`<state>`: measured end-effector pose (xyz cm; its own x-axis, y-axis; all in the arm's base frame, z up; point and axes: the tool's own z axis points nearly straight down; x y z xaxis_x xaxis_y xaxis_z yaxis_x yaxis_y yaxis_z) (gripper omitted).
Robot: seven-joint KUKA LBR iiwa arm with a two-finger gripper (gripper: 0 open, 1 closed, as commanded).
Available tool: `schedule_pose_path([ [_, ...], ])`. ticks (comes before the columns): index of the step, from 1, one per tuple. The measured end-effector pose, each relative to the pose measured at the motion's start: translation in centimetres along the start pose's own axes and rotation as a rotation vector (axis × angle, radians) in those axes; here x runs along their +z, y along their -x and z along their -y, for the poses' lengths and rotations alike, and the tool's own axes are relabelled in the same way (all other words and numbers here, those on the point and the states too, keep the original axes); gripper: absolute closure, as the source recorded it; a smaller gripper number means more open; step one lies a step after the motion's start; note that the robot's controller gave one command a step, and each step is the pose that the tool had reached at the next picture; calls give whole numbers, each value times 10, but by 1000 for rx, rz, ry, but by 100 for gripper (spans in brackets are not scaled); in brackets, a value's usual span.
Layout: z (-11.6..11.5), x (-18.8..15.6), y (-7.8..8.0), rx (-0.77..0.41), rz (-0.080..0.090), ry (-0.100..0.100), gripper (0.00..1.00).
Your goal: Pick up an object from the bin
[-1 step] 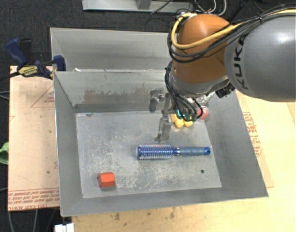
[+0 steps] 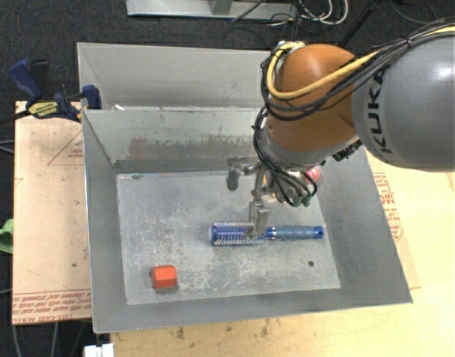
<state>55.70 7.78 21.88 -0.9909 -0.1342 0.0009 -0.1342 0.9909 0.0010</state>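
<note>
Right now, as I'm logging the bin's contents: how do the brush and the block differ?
The brush is blue, long and thin; the block is orange-red, small and squat. The brush lies mid-floor in the bin, under the gripper; the block sits apart, toward the view's lower left. Both lie flat on the floor.

Brush lies crosswise mid-floor of bin; cube well apart, toward front-left corner.
</note>
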Motion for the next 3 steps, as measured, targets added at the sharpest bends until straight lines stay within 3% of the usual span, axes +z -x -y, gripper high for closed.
schedule_pose_path([
  [1, 6, 152, -42, -280, -4, 1, 0],
  [2, 25, 147, -22, -248, 5, -1, 0],
  [3, 24, 148, -23, -249, 2, 0, 100],
])
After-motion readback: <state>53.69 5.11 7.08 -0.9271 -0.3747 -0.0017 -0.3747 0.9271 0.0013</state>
